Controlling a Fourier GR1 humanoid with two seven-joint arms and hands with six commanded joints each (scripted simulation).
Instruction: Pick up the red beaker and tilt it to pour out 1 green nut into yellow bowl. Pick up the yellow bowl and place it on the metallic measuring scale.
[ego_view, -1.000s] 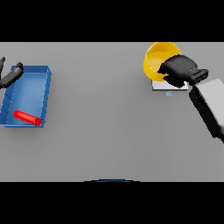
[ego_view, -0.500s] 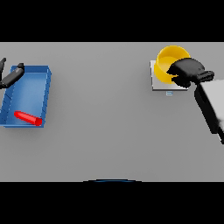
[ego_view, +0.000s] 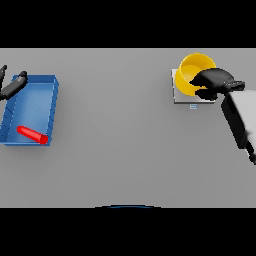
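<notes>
Yellow bowl (ego_view: 192, 74) is sitting at two o'clock on the metallic scale (ego_view: 179, 96), my right hand (ego_view: 214, 82) curling round its rim, so I am planning to uncurl gently and lift away without tipping it.

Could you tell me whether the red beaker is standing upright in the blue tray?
No, the beaker lies on its side across the floor of the tray, near its front edge.
</notes>
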